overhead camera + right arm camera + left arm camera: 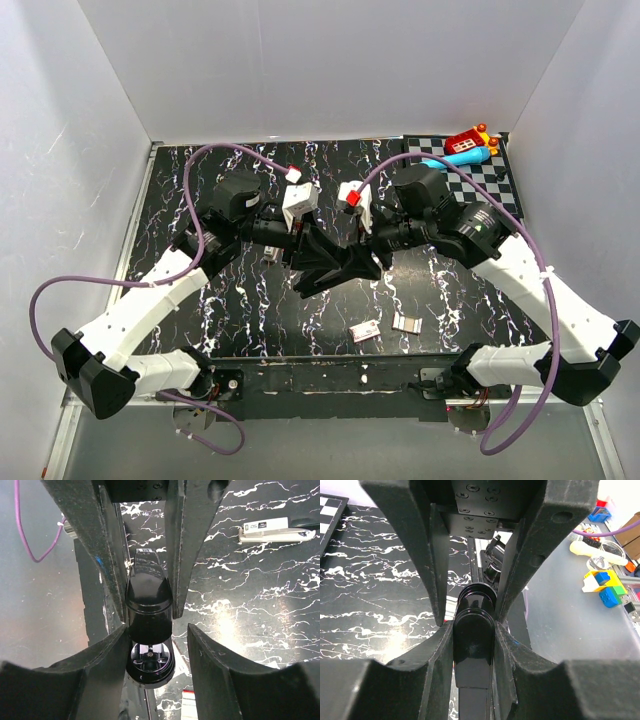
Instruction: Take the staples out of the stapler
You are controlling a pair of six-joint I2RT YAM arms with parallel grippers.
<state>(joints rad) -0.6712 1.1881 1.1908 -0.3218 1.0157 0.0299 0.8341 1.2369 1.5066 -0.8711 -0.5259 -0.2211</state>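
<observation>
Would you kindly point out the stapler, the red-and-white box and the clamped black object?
stapler (pixel 265 530): right wrist view, pale body.
red-and-white box (pixel 364 330): top view, top face.
black object (pixel 474 640): left wrist view, rounded end.

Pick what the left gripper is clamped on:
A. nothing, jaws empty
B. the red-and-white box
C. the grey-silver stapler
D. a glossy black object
D: in its own wrist view the left gripper is closed against both sides of a glossy black object, while the grey-silver stapler lies apart on the table in the right wrist view.
</observation>
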